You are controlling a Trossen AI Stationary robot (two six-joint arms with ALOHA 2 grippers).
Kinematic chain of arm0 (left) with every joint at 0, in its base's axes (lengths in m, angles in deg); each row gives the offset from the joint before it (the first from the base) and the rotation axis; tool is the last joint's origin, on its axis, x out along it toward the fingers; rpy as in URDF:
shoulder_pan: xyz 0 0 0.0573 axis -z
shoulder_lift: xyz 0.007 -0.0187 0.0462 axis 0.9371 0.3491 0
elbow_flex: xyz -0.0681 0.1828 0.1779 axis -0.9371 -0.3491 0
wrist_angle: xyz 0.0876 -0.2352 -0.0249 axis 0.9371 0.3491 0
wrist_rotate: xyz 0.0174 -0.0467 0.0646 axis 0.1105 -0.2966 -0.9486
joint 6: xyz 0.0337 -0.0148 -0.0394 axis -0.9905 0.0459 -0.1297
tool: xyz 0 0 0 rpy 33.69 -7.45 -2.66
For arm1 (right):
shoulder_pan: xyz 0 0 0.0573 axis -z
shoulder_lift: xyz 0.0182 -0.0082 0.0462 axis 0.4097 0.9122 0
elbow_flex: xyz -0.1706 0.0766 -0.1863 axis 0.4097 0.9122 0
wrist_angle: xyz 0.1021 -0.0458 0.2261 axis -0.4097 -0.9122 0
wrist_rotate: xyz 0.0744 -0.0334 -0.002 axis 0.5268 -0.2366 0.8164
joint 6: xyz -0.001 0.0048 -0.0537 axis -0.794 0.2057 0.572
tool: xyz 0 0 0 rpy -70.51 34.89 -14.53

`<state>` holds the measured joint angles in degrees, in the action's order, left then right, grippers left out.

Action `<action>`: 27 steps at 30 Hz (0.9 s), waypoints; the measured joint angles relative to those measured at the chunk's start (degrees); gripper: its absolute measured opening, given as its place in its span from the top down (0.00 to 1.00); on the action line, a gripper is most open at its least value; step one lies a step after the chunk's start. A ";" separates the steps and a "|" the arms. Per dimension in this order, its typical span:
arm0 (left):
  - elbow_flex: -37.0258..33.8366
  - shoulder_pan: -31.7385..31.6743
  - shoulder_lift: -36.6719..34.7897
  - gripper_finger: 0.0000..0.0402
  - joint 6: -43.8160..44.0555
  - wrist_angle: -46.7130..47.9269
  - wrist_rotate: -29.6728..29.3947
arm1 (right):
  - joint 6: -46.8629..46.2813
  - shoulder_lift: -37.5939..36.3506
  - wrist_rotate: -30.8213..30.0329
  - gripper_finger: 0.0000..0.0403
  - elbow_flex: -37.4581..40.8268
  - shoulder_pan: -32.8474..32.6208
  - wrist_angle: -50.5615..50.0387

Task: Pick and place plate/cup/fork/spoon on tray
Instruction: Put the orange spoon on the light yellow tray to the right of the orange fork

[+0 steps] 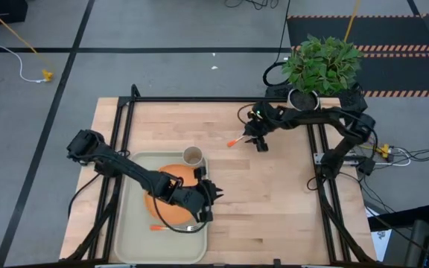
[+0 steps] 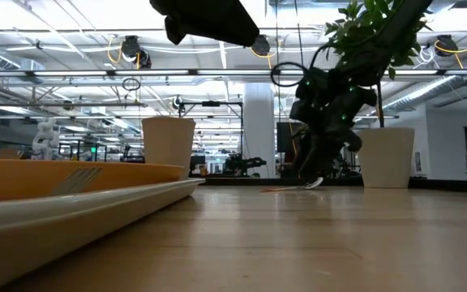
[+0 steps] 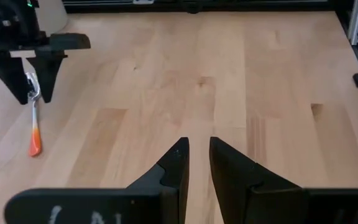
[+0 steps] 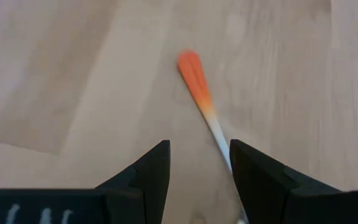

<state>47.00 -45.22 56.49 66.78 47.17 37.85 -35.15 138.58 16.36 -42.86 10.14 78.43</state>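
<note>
The orange plate (image 1: 162,212) lies on the pale tray (image 1: 125,223) at the near left. The fork (image 1: 177,227) lies on the plate's near side, and its tines show in the low view (image 2: 75,180). The tan cup (image 1: 192,156) stands at the tray's far right corner. The orange-handled spoon (image 1: 237,140) lies on the bare wood at the middle far side. My right gripper (image 4: 199,155) is open and low over the spoon, a finger on each side of the metal neck (image 4: 219,137). My left gripper (image 3: 197,155) hangs over the tray's right edge, empty, with a narrow gap. My right gripper points down over the spoon's metal neck (image 3: 33,93), between handle and bowl, with its fingers across the spoon. The neck runs close along one finger (image 4: 253,174). I cannot tell whether that finger touches it. The spoon lies on the table.
A white pot (image 2: 387,158) with a green plant (image 1: 322,63) stands at the table's far right, just behind my right arm. Dark frame rails run along the table's left, right and far sides. Bare wood lies between the tray and the spoon.
</note>
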 joint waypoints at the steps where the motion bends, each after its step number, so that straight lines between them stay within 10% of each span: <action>1: 0.00 -0.10 0.00 0.83 0.00 -0.01 0.03 | 0.70 0.73 0.00 0.61 -0.63 0.68 -0.63; 27: 0.00 -0.49 0.02 0.83 -0.44 -0.64 0.27 | -4.53 7.34 -3.12 0.97 0.12 0.82 -1.90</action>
<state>47.00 -45.71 56.51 66.34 46.53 38.12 -39.68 145.93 13.24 -42.74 10.97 76.53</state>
